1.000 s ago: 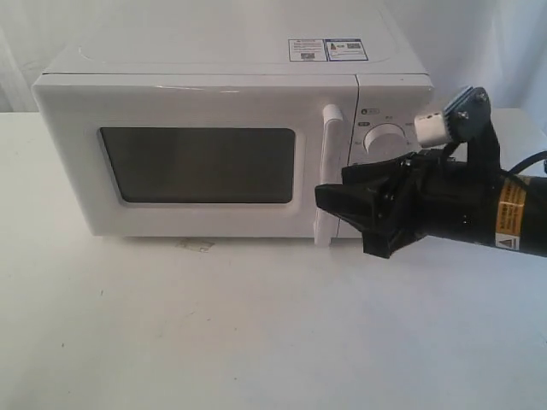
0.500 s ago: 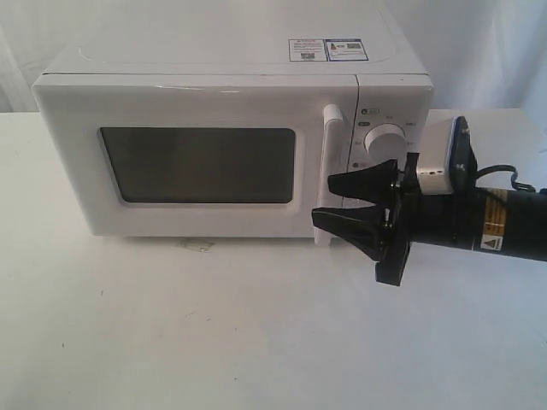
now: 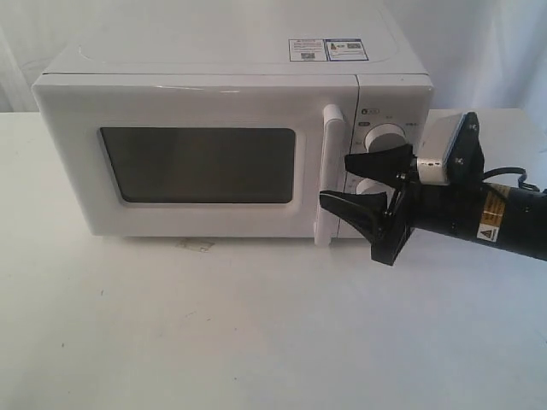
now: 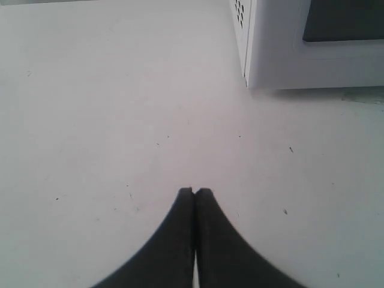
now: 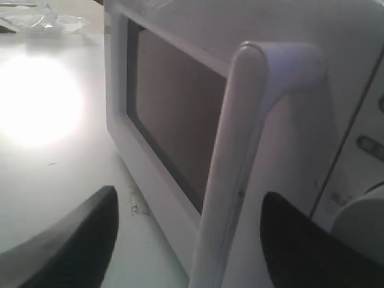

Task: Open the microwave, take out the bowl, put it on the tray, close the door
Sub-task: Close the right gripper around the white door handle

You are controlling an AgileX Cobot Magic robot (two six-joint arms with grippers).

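The white microwave (image 3: 231, 94) stands at the back of the table, its door (image 3: 77, 171) shut. The dark window (image 3: 201, 165) shows nothing inside, so the bowl is hidden. No tray shows for certain. My right gripper (image 3: 338, 181) is open just in front of the vertical bar handle (image 3: 332, 145), one finger above the other. In the right wrist view the handle (image 5: 240, 180) stands between the two fingers (image 5: 72, 240), touching neither. My left gripper (image 4: 195, 191) is shut and empty over bare table near the microwave's corner (image 4: 282, 60).
Two round knobs sit right of the handle; the upper knob (image 3: 386, 137) and the lower knob (image 3: 369, 186) are both partly behind my right fingers. A clear glossy thing (image 5: 48, 21) lies on the table beyond the microwave's far side. White table (image 3: 256, 325) stretches in front.
The right gripper has rolled so that its fingers stand one above the other, widened its jaws and sunk a little to the handle's lower half. The microwave has not moved.
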